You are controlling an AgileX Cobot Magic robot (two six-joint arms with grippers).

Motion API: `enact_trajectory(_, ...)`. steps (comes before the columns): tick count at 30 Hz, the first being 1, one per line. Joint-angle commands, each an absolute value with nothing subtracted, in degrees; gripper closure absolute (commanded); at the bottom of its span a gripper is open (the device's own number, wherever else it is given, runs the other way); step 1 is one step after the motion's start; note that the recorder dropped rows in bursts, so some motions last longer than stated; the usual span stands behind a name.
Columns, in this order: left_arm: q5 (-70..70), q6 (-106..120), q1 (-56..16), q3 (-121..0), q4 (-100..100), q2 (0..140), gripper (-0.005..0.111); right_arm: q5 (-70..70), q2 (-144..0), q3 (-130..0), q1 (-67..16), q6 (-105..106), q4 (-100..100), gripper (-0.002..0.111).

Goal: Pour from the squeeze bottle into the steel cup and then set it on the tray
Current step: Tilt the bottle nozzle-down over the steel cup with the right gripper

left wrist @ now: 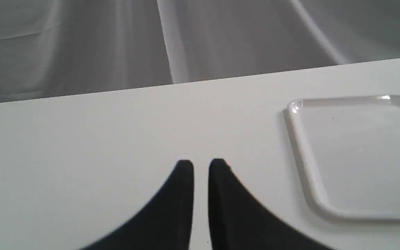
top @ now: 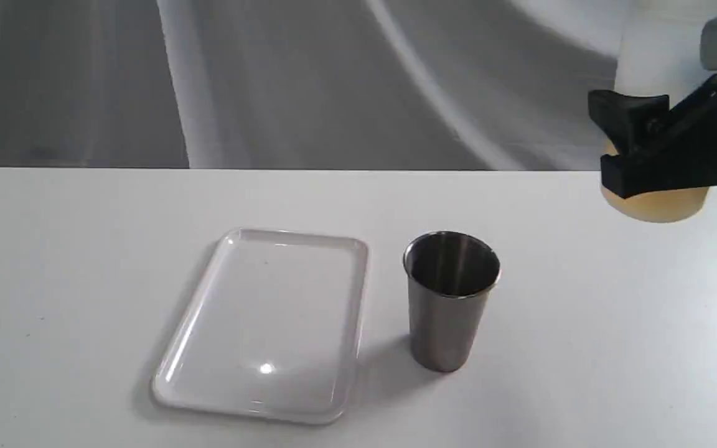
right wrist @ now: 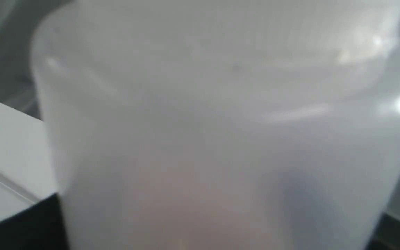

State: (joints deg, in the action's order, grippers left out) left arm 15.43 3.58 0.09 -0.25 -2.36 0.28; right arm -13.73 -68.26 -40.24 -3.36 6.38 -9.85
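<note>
The squeeze bottle [top: 657, 62] hangs upright above the table's far right, amber liquid at its base, its nozzle cut off by the frame's top. My right gripper [top: 620, 146] is shut on its lower body. In the right wrist view the bottle [right wrist: 221, 139] fills the picture as a whitish blur. The steel cup [top: 449, 311] stands upright on the table, lower and to the left of the bottle. Left of the cup lies the white tray [top: 290, 235], with nothing on it. My left gripper [left wrist: 201, 165] hovers over bare table beside the tray [left wrist: 304, 152], its fingers nearly together around nothing.
The white table [top: 613, 348] ends at a far edge in front of a grey draped cloth [top: 302, 81]. The left arm does not show in the exterior view.
</note>
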Motion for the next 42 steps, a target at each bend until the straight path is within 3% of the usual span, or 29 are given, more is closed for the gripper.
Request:
enact_trajectory(1, 15.0, 3.5, 0.0, 0.0, -2.5, 0.0, 0.098, -11.4, -67.6, -40.8, -2.3, 13.0, -10.7, 0.108)
enact_trajectory(11, 15.0, 3.5, 0.0, 0.0, -2.5, 0.0, 0.098, -7.7, -67.6, -40.8, -2.3, 16.8, -17.7, 0.108)
enact_trajectory(18, 15.0, 3.5, 0.0, 0.0, -2.5, 0.0, 0.098, -6.1, -67.8, -41.0, -2.3, -19.8, -54.0, 0.108)
enact_trajectory(25, 15.0, 3.5, 0.0, 0.0, -2.5, 0.0, 0.098, 10.2, -70.4, -44.5, -2.7, -64.2, -86.2, 0.108)
enact_trajectory(30, 15.0, 3.5, 0.0, 0.0, -2.5, 0.0, 0.098, 13.8, -70.7, -44.5, -5.1, -65.7, -99.2, 0.108)
enact_trajectory(42, 15.0, 3.5, 0.0, 0.0, -2.5, 0.0, 0.098, 26.6, -81.2, -45.1, -8.3, -65.5, -99.9, 0.108)
